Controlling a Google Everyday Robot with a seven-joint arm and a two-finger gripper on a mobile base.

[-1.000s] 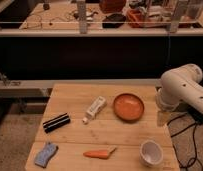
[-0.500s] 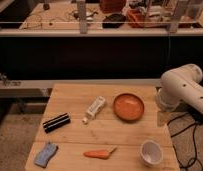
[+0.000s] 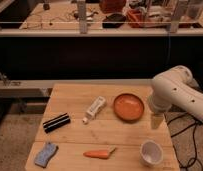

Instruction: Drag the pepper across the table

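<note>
- Wooden table [image 3: 75, 97] fills the lower half of your view, with a dark gap and a cluttered workbench [image 3: 60, 12] behind it.
- Your pepper [image 3: 99, 154] lies flat near the front edge, about midway along it. It is long and orange-red, with its greenish stem end pointing right.
- Nothing touches the pepper. The blue cloth [image 3: 46, 154] sits well to its left and the white cup [image 3: 151, 152] to its right.
- The gripper [image 3: 156, 121] hangs off the white arm [image 3: 177, 92] at the table's right edge, just beside the orange bowl [image 3: 129, 106] and above the cup.
- You cannot tell from this view whether the claw is open or closed. It seems to hold nothing.
- The gripper is well apart from the pepper, with bare wood between them.
- A white tube [image 3: 95, 108] lies tilted near the middle, left of the bowl.
- A black box [image 3: 56, 122] lies further left, between the tube and the cloth.
</note>
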